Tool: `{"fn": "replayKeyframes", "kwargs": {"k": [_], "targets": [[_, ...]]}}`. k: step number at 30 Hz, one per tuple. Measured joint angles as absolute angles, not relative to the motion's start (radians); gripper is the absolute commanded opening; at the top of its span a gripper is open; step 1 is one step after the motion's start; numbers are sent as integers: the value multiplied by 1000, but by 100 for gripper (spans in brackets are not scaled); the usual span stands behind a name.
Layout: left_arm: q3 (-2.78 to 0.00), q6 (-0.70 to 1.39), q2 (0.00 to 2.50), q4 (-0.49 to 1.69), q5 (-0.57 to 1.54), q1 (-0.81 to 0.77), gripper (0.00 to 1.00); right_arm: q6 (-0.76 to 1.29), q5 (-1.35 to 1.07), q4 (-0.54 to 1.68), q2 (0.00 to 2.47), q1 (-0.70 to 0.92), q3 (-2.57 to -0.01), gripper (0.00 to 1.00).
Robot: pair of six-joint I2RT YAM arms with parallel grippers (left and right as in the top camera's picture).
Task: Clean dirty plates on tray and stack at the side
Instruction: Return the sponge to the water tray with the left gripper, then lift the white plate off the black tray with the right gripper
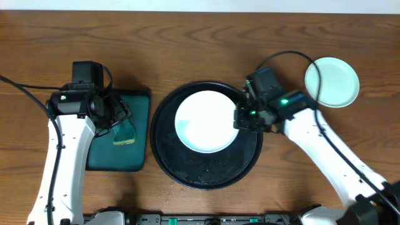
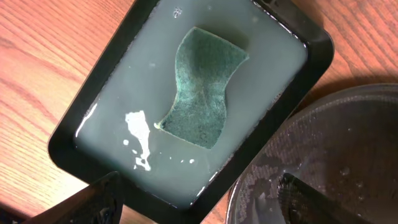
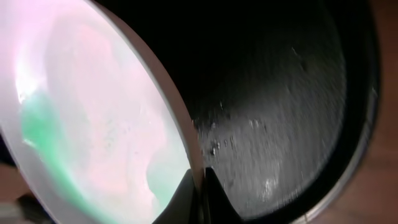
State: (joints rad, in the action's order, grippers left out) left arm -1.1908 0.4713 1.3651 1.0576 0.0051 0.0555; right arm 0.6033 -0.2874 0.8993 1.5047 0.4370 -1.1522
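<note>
Right gripper [image 3: 200, 186] pinched shut on right rim of white plate [image 1: 203, 122], plate at centre of black tray [image 1: 206, 170]. Left gripper [image 2: 199, 199] wide open, empty, over sponge [image 2: 202, 87] in teal tray [image 1: 115, 159]. Mint plate [image 1: 332, 82] near table [image 1: 187, 37] far-right corner.

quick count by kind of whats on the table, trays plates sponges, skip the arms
trays: 2, round black tray and teal rectangular tray
plates: 2, pale plate on the black tray, mint plate off to the side
sponges: 1, green sponge in the teal tray
total: 5
</note>
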Motion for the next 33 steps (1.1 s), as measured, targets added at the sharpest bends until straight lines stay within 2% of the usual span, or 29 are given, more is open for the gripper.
{"fn": "replayKeyframes", "kwargs": {"k": [9, 16, 25, 33], "targets": [[-1191, 471, 1365, 1054, 20, 56, 81, 513, -601, 1006, 1486, 330, -1119, 1], [-1191, 471, 1365, 1054, 20, 56, 81, 458, -771, 839, 1486, 324, -991, 1], [-1191, 471, 1365, 1050, 20, 56, 81, 415, -346, 666, 1486, 324, -960, 1], [-1191, 471, 1365, 1044, 20, 56, 81, 347, -175, 579, 1460, 325, -960, 2]]}}
